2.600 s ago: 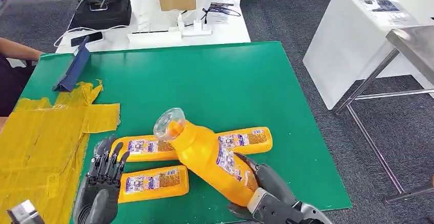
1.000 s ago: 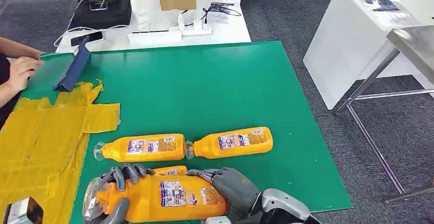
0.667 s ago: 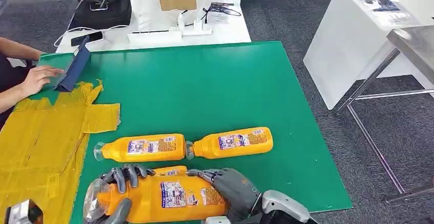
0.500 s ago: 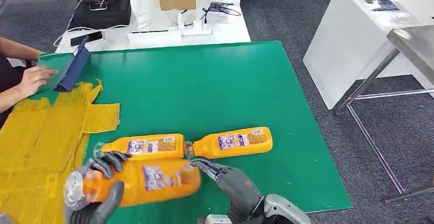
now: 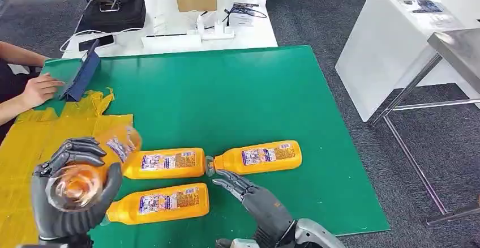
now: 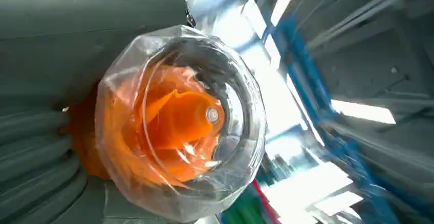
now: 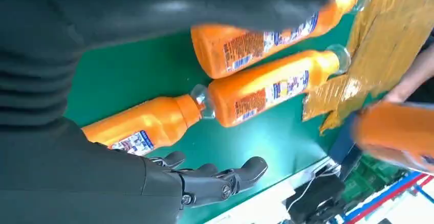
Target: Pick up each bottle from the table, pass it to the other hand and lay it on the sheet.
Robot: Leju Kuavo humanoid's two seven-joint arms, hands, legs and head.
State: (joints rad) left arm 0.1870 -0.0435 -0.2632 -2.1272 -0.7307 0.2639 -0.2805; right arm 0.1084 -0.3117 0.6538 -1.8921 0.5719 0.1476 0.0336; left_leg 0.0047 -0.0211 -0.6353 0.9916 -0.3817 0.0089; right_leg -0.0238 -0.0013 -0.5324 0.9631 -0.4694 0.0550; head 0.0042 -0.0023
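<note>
The bottle (image 5: 85,171) I'm carrying sits in my left hand (image 5: 71,197), fingers wrapped round its body, its clear capped end turned back toward me and its base pointing out over the yellow sheet (image 5: 34,146) — held aloft and tilted, I judge, so it can come down lengthwise on the sheet. From the wrist camera the clear cap (image 6: 179,119) looms close, the orange neck showing through it.

Just beside that bottle, toward the bench's (image 5: 238,89) middle, three more bottles lie on their sides on the green top: one (image 5: 164,164) next to the sheet's edge, one (image 5: 257,157) end to end with it, and one (image 5: 158,204) nearer me. They are grouped within reach of my right hand (image 5: 249,194), which hovers low beside them with fingers spread and nothing in it — free for the next pick, as I read it.

Beyond the sheet, at the bench's far corner, a person's hand (image 5: 37,89) rests by a dark blue folder (image 5: 79,77).
</note>
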